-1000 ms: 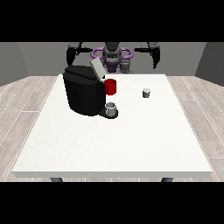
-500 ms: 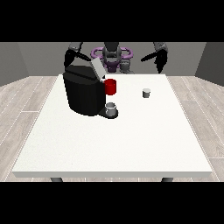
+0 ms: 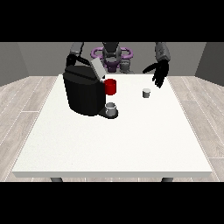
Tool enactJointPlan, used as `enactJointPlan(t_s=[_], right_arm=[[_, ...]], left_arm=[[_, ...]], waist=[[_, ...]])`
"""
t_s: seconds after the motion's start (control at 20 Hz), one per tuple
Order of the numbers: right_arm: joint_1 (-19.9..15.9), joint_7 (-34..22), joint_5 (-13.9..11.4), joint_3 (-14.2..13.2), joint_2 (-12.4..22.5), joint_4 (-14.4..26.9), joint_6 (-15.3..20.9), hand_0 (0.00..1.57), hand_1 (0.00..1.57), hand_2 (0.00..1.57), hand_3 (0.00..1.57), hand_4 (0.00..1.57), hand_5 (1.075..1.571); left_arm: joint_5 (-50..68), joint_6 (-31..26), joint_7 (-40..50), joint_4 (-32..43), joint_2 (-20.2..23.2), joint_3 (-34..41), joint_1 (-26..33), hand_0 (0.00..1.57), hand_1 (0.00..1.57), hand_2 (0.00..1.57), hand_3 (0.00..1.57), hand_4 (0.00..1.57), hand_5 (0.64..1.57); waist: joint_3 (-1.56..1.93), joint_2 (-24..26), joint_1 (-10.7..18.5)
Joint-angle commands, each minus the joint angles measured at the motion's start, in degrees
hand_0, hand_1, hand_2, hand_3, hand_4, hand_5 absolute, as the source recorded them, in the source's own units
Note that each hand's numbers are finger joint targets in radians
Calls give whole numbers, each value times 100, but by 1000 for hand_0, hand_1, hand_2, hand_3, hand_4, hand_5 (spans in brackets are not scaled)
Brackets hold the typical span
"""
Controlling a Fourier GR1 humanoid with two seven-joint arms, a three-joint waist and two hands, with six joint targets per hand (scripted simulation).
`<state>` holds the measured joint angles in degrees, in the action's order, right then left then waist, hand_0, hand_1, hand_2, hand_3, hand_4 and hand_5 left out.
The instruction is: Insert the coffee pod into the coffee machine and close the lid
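The black coffee machine (image 3: 83, 94) stands on the left half of the table, its grey lid (image 3: 98, 68) tilted up and open. A red part (image 3: 110, 86) sits at its front, and a small grey cup (image 3: 111, 109) stands on its base. The coffee pod (image 3: 146, 92), small and pale, rests on the table to the right of the machine. The hand at the view's right (image 3: 159, 73) hangs above and just behind the pod with relaxed fingers pointing down, holding nothing. The hand at the view's left (image 3: 71, 59) is mostly hidden behind the machine's top.
The white table (image 3: 113, 144) spreads wide toward the camera in front of the machine and pod. The robot's torso (image 3: 112, 56) stands behind the far edge. A wooden floor surrounds the table.
The hand at the view's right has come down and forward, closer to the pod. The hand at the view's left has sunk behind the machine. Machine, lid and pod have not moved.
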<state>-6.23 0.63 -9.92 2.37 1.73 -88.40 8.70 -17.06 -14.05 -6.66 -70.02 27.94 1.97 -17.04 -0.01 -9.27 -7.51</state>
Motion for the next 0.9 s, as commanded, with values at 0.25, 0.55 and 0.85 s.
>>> enactJointPlan(t_s=[0.25, 0.55, 0.85], right_arm=[[-765, -422, 370, -315, 54, 342, -178, 0, 0, 0, 0, 0, 1571], [-806, 90, 53, -145, -166, 1043, 167, 0, 0, 0, 0, 0, 1571], [-782, 93, -45, -55, -110, 1184, 105, 0, 0, 0, 0, 0, 1571]], left_arm=[[-848, 194, -566, 1079, 92, -217, -475, 0, 0, 0, 0, 0, 1571], [-1437, 865, -336, 1400, -526, -449, -907, 488, 488, 724, 486, 0, 1571], [-2055, 1505, -757, 1809, -459, -538, -1148, 1071, 1071, 1107, 914, 448, 1571]], waist=[[-1, -445, 57], [1, -300, 183], [-1, -423, 8]])
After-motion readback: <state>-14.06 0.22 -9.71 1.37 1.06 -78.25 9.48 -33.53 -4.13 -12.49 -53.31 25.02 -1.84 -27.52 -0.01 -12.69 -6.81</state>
